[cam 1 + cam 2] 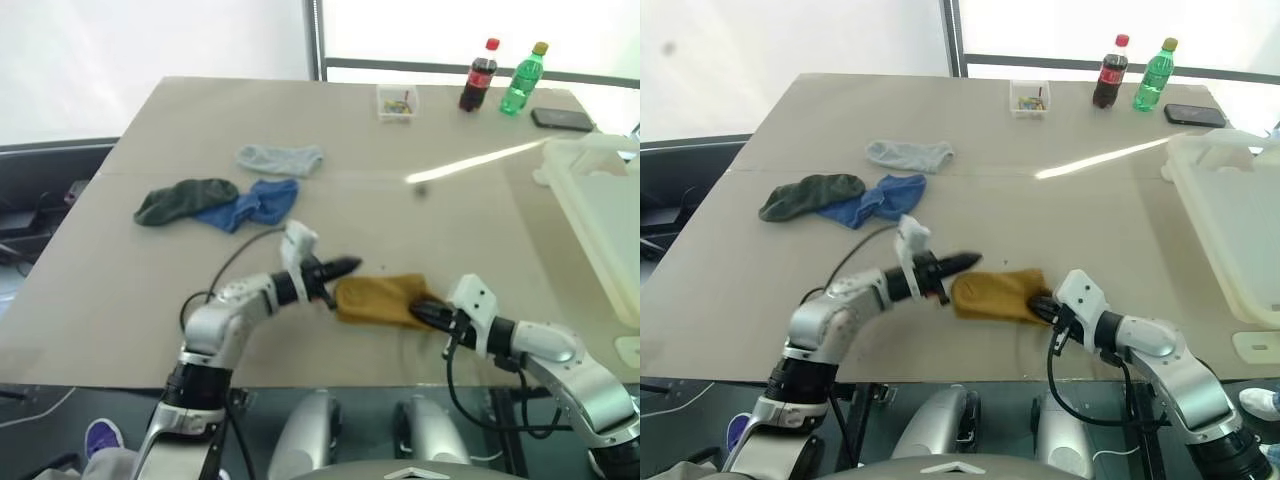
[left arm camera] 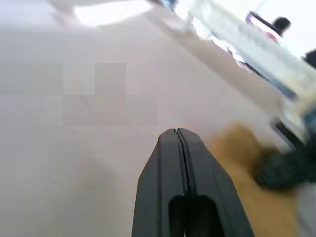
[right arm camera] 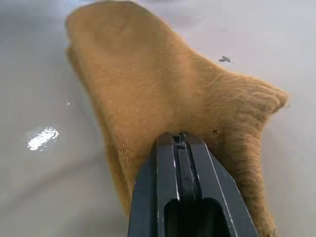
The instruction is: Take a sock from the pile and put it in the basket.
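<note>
Mustard-yellow sock (image 1: 382,300) lies flat on the table (image 1: 480,210), apart from the pile (image 1: 230,190) further left. Left pincer (image 1: 345,267) hovers at its left edge, fingers together on nothing. Right pincer (image 1: 425,311) is resting shut on its right edge. Soft, light knit: pinching a fold near the cuff should lift it toward the basket (image 1: 600,215).

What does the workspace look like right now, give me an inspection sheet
Surface: beige table.
Job's things: mustard sock flat near front edge; grey, green and blue socks of the pile behind; white basket at right.
Clutter: small clear box, cola bottle, green bottle, phone.
Grippers: left gripper shut, empty, beside the sock; right gripper shut at the sock's edge.
Cables: black, on both arms.
Surroundings: windows behind.
</note>
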